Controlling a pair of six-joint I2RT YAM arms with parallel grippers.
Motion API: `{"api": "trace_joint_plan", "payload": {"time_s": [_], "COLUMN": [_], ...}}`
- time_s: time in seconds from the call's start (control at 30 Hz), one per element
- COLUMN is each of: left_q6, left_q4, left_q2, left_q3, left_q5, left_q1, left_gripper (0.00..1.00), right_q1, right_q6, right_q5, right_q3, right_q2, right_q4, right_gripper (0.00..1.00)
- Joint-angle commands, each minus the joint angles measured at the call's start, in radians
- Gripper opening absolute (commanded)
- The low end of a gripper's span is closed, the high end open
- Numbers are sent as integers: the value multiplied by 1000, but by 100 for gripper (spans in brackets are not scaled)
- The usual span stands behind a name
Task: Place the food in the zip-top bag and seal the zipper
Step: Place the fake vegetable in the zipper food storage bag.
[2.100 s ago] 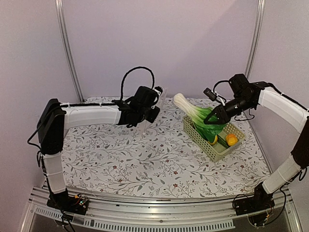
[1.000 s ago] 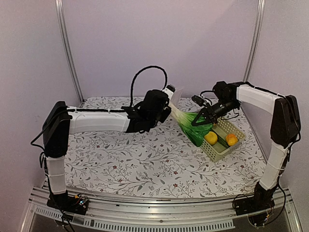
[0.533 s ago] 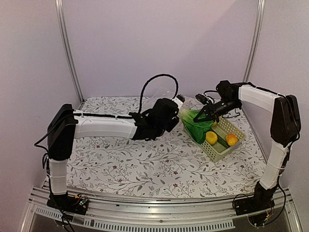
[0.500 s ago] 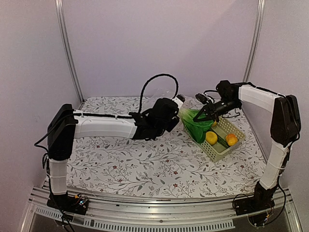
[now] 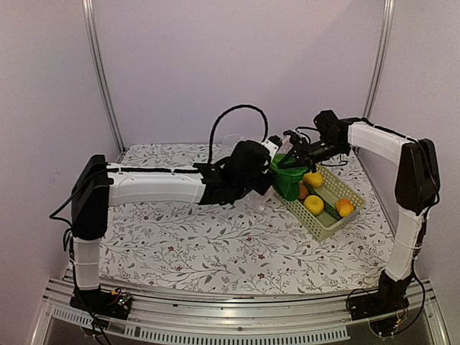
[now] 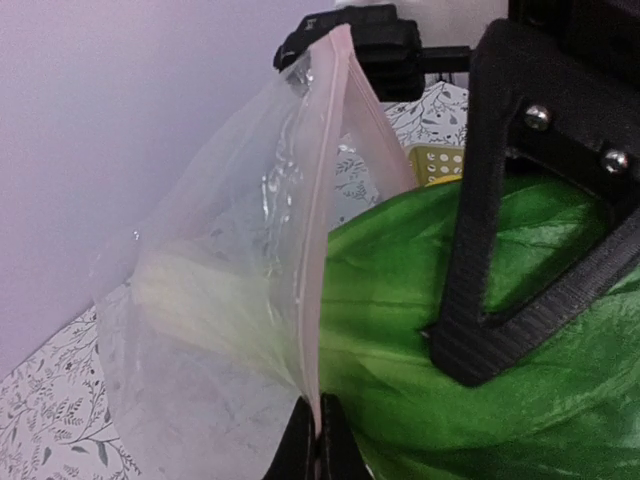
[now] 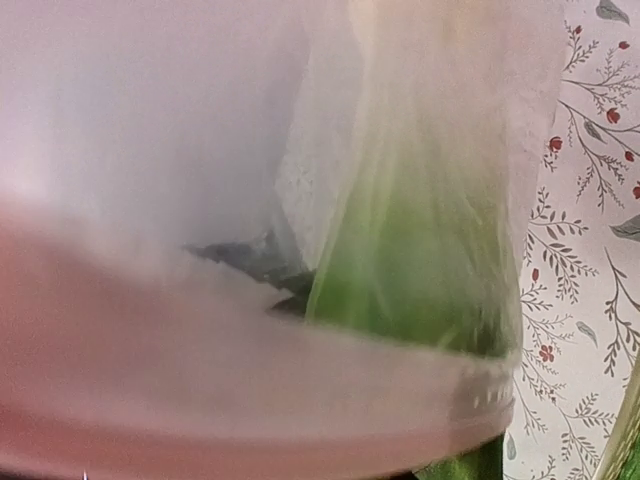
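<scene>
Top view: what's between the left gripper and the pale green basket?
The leafy green vegetable, its green leaves filling the gap between the left gripper and the basket. The right gripper is letting go of it there. The top view shows this.

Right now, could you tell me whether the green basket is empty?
No, the basket holds two yellow fruits and an orange piece.
</scene>
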Motion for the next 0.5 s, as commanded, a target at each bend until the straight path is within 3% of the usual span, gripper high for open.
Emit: {"api": "trace_joint_plan", "payload": {"time_s": [0.0, 0.17, 0.4, 0.47], "left_q6": [-94, -148, -284, -336], "left_q4": [-25, -37, -103, -115], "left_q2": [-47, -58, -94, -120], "left_q3": [23, 36, 45, 22], "left_q5": [109, 186, 156, 189], "left_q1": [-16, -14, 30, 64], "left_gripper": [0, 0, 0, 0], "right_q1": [13, 42, 46, 45], "right_q6": [104, 118, 86, 65], "right_q5": [-8, 37, 123, 156], "right_q3": [53, 101, 91, 93], "right_q2": [38, 53, -10, -59], "right_q4": [108, 118, 94, 79], "right_gripper": [20, 23, 60, 67]}}
